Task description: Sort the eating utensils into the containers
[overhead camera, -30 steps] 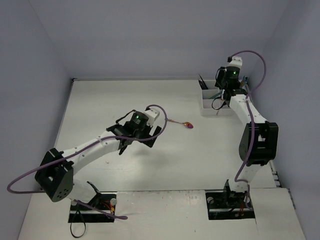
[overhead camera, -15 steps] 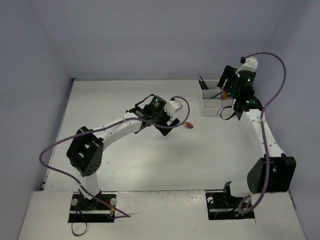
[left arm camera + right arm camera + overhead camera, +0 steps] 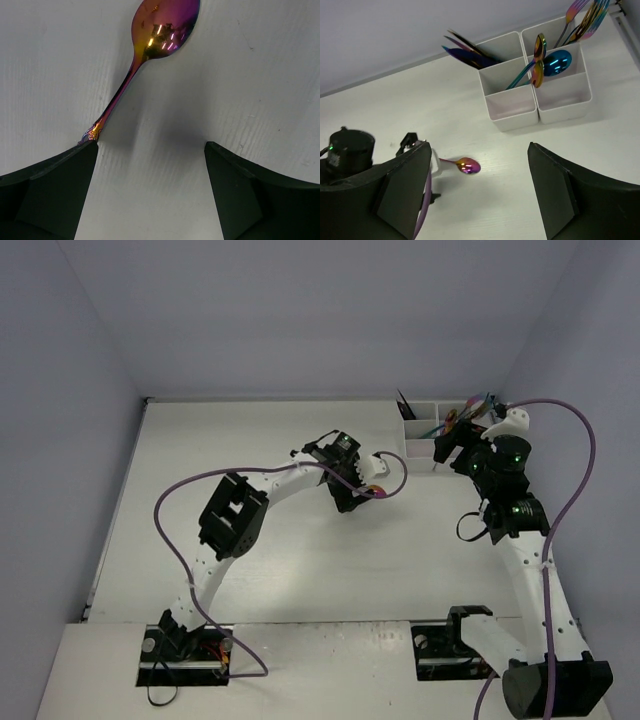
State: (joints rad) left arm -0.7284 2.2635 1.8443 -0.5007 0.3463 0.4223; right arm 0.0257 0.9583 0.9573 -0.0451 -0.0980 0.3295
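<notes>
One iridescent pink-gold spoon (image 3: 165,20) lies flat on the table, also seen in the top view as the spoon (image 3: 379,492) and from the right wrist as the spoon (image 3: 468,166). My left gripper (image 3: 150,150) is open low over its handle. The handle's end meets the tip of the left finger (image 3: 60,185). The white containers (image 3: 512,120) stand at the back right, seen from above as the tray (image 3: 420,448). Dark knives (image 3: 462,52), forks (image 3: 585,15) and a blue spoon (image 3: 556,62) stand in the tray. My right gripper (image 3: 479,146) is open and empty, in front of the tray.
The back wall (image 3: 300,320) runs close behind the tray. The left arm's purple cable (image 3: 190,490) loops above the table's left half. The right arm (image 3: 525,540) stands along the right edge.
The left arm has swung right until its gripper is over the spoon's handle. The right gripper has opened and drawn back from over the tray.
</notes>
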